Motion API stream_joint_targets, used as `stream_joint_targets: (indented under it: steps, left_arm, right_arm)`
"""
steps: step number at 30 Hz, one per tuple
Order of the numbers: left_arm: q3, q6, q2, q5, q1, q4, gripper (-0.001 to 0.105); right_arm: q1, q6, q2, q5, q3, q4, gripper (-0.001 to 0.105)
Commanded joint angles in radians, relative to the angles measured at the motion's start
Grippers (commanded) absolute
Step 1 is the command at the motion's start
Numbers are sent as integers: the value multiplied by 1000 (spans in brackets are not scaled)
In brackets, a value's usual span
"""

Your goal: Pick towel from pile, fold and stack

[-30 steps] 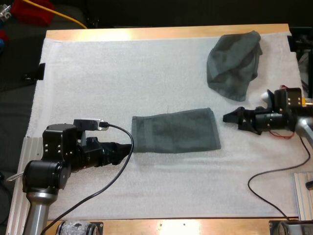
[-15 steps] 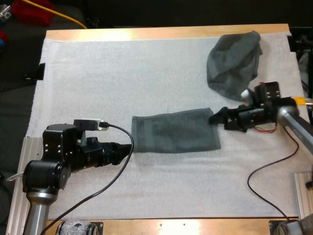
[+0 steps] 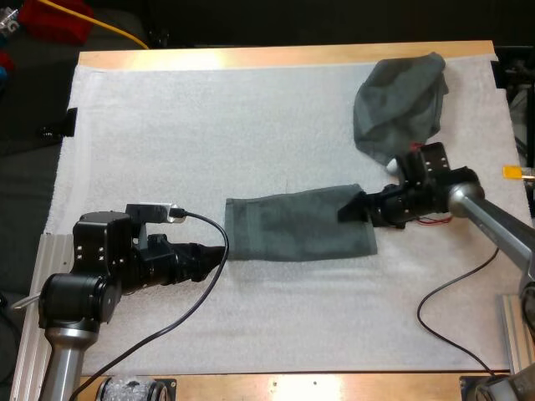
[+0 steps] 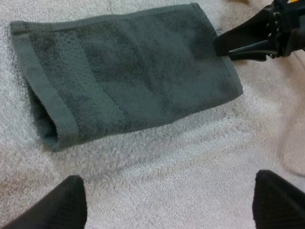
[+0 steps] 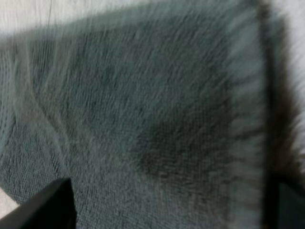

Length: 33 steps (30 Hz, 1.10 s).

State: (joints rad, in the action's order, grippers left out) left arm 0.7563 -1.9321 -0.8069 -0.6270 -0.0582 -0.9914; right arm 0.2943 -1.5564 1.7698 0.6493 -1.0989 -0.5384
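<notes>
Step in hand, as I judge it: pinch the end for the next fold. Right claw (image 3: 351,209) open, with the folded dark grey-green terry towel (image 3: 292,225) beneath and ahead of its tips. Go lower and catch every layer. Left claw (image 3: 216,255) open, towel just ahead of it.

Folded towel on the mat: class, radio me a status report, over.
Left pincer open, clear of folded towel. Right pincer open, at its edge. Crumpled towel at far side, not in the way.
</notes>
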Motion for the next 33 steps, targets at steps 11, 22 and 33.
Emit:
stream_joint_targets:
  steps: [11, 22, 33]
  left_arm:
    - [5, 7, 5, -37, -5, -2, 70]
    - [5, 7, 5, -94, -5, -20, 70]
    - [5, 7, 5, -161, -5, -30, 70]
  right_arm:
    - [101, 80, 27, 12, 15, -21, 79]
    - [106, 135, 27, -9, 15, -27, 10]
    - [107, 41, -81, -322, 13, -189, 3]
